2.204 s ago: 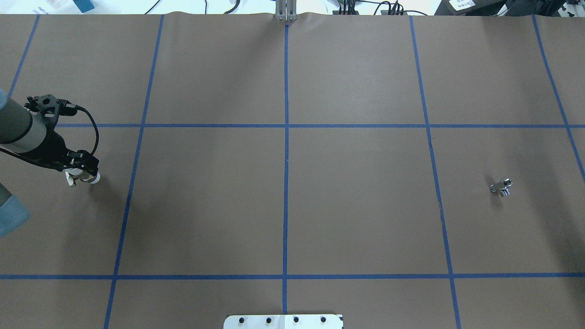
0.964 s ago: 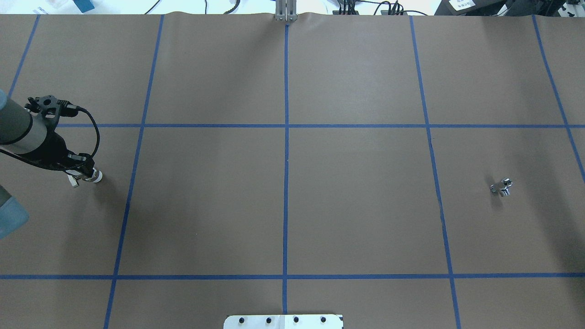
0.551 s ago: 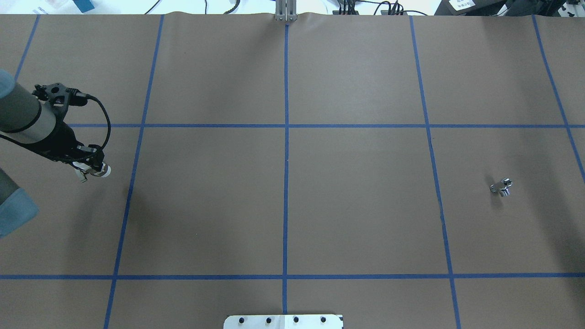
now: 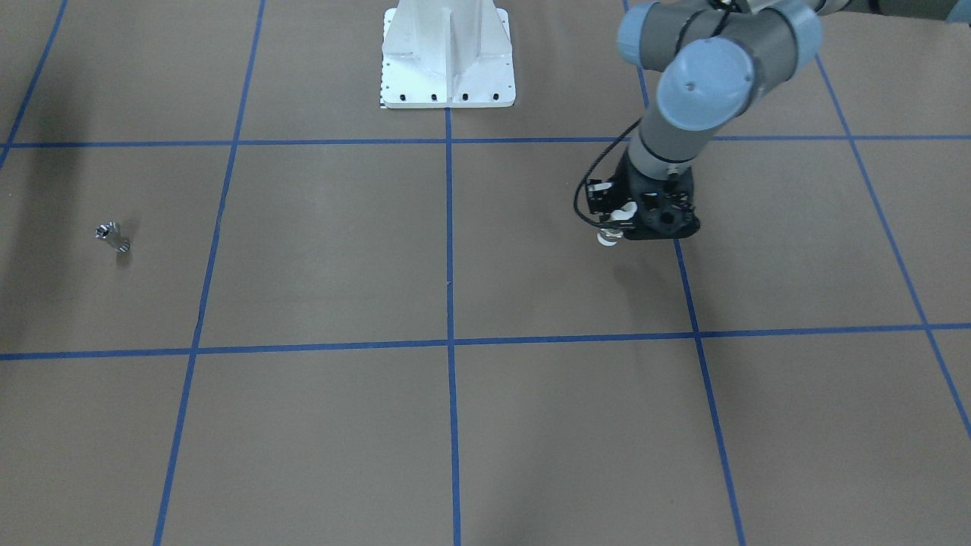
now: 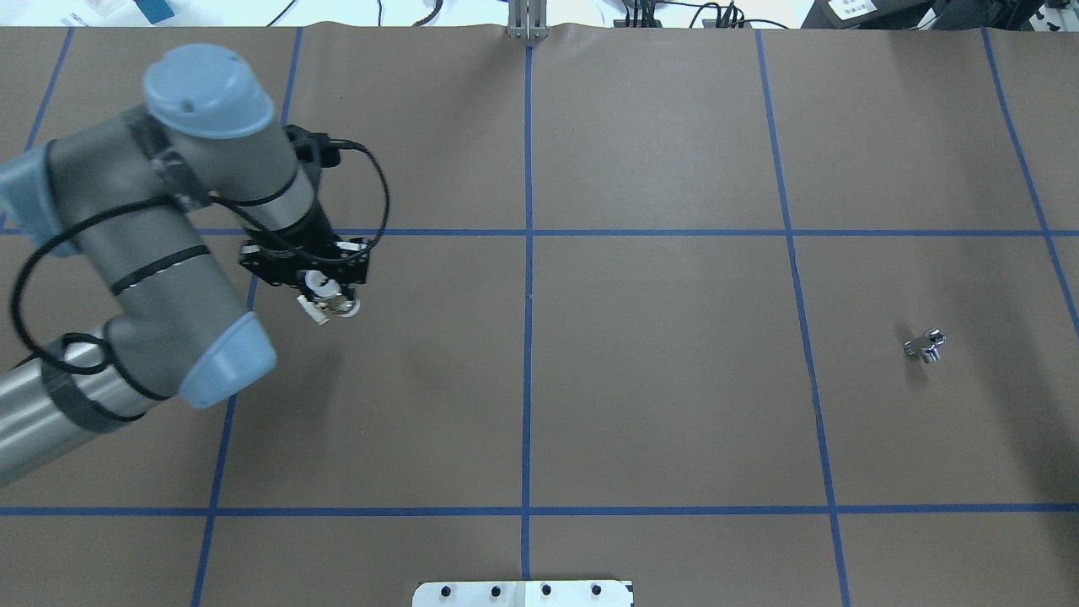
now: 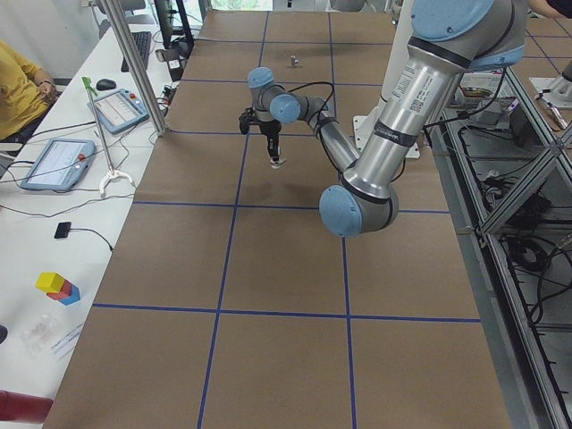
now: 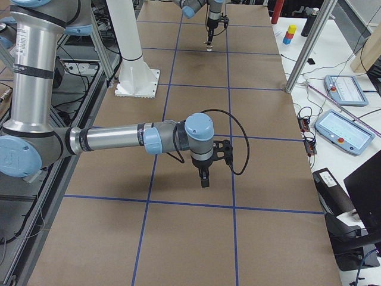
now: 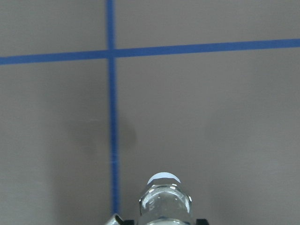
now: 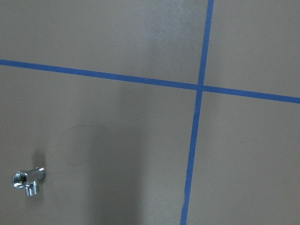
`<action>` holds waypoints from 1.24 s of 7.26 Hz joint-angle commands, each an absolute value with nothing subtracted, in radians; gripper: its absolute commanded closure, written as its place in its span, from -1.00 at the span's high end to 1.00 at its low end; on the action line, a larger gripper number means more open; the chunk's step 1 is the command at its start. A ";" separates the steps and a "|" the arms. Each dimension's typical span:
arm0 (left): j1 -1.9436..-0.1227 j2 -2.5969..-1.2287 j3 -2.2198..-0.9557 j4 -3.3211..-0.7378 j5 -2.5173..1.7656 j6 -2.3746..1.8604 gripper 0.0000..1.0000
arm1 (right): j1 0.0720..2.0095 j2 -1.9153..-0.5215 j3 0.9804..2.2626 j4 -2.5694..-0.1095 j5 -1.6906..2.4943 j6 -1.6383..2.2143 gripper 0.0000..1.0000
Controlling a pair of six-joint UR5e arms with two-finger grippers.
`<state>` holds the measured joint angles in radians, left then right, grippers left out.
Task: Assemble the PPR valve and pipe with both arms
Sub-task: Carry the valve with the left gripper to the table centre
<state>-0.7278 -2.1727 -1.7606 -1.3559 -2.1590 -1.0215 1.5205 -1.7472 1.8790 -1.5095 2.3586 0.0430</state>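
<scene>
Your left gripper [image 5: 324, 297], clamping the PPR valve [image 5: 344, 308], has swung from the overhead's left edge to centre-left. The pipe [image 5: 925, 346] lies on the table [image 5: 657, 379] at right. For your right gripper [image 7: 205, 180], you cannot tell its opening.

1. Overhead camera sits behind the robot, looking forward and down; front one faces it from across the table [image 4: 531, 425]; both catch the pipe [image 5: 926, 346].
2. Side cameras look along from either end.
3. Wrist cameras hang close above; left's shows the PPR valve [image 8: 165, 201].
</scene>
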 commanded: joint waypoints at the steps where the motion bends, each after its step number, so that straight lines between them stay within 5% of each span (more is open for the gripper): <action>1: -0.652 -2.382 -1.564 -1.379 -2.136 -1.156 -1.00 | 1.520 -1.747 1.876 -1.511 2.358 0.043 1.00; 6: -0.608 -2.591 -1.292 -1.474 -2.106 -1.271 -1.00 | 1.520 -1.747 1.876 -1.511 2.359 0.043 1.00; 9: -0.581 -2.585 -1.266 -1.523 -2.054 -1.281 -1.00 | 1.520 -1.746 1.876 -1.512 2.359 0.043 1.00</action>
<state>-0.5874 -2.5832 -1.2740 -1.5104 -2.0632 -1.2778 1.5202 -1.7462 1.8761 -1.5113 2.3588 0.0429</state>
